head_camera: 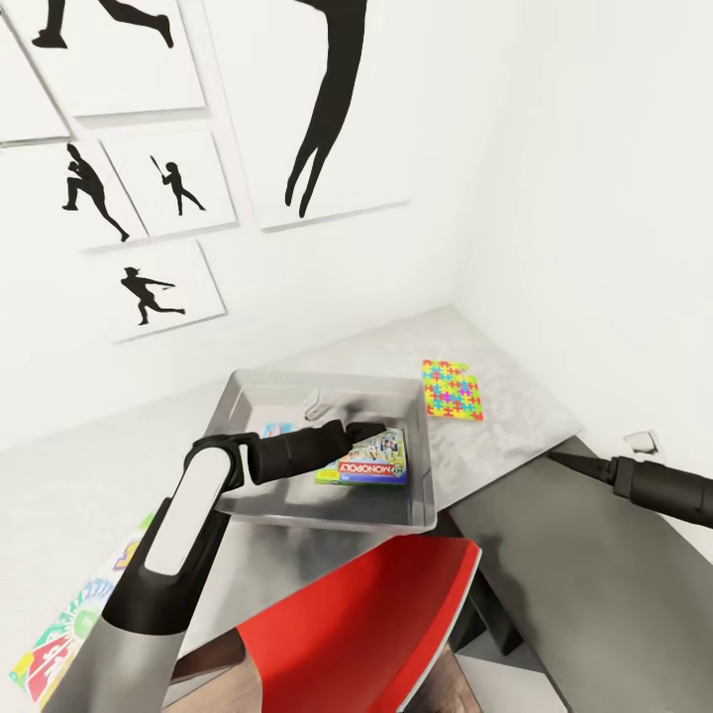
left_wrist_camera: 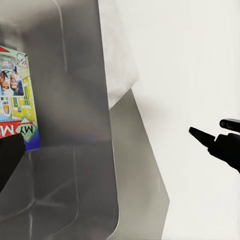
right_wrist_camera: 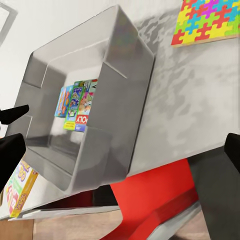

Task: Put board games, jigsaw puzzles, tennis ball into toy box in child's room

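The grey toy box (head_camera: pixel 421 436) stands on the pale mottled table (head_camera: pixel 515 396). The Monopoly game (head_camera: pixel 364 467) lies inside it, also seen in the wrist views (left_wrist_camera: pixel 14 100) (right_wrist_camera: pixel 79 106). A blue game (head_camera: pixel 277 429) lies beside it, half hidden by my left arm. My left gripper (head_camera: pixel 376 432) hovers open over the Monopoly box; one finger (left_wrist_camera: pixel 10 155) shows beside it. A bright jigsaw puzzle (head_camera: pixel 452 389) (right_wrist_camera: pixel 210 22) lies right of the box. My right gripper (head_camera: pixel 557 458) hangs open and empty over the table's right end. The bed is out of view.
A red chair (head_camera: pixel 366 624) (right_wrist_camera: pixel 160 200) stands tucked under the table's front. The lower dark grey desk (head_camera: pixel 594 574) adjoins at the right. Two more colourful flat toys (head_camera: pixel 59 634) (right_wrist_camera: pixel 20 185) lie at the table's left. White walls carry black silhouette pictures (head_camera: pixel 163 287).
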Controlling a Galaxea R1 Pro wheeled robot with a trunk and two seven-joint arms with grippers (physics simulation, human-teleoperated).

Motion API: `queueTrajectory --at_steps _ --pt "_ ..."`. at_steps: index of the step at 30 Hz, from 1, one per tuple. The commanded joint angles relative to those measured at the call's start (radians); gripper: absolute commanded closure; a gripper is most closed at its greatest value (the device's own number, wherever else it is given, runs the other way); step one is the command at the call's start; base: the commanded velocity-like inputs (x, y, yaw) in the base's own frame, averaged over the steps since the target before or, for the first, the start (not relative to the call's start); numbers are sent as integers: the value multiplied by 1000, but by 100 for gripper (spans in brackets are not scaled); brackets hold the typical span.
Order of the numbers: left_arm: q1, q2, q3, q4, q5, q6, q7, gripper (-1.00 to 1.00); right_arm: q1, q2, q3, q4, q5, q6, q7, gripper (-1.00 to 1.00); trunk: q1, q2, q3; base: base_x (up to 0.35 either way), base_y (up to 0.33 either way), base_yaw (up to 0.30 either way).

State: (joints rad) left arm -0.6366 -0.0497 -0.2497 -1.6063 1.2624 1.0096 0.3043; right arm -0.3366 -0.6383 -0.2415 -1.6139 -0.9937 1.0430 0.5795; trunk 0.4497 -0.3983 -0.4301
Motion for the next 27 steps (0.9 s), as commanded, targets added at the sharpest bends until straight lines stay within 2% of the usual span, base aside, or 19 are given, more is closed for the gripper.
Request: queueTrajectory --at_steps 1,12,19,27 --pt "0 -1 1 -1 9 2 8 -100 -1 0 -3 0 6 4 8 -100 0 -2 -2 -104 0 0" --pt "1 -3 5 -1 9 2 -8 -100 -1 0 -9 0 6 4 8 -100 0 -2 -2 -211 0 31" --pt "1 0 10 -1 15 2 -40 -100 -1 0 -10 0 6 4 8 -100 0 -2 -2 -110 0 206" --pt "9 2 54 0 17 3 -99 -100 -1 0 -10 0 6 4 8 -100 0 -2 -2 -37 0 265"
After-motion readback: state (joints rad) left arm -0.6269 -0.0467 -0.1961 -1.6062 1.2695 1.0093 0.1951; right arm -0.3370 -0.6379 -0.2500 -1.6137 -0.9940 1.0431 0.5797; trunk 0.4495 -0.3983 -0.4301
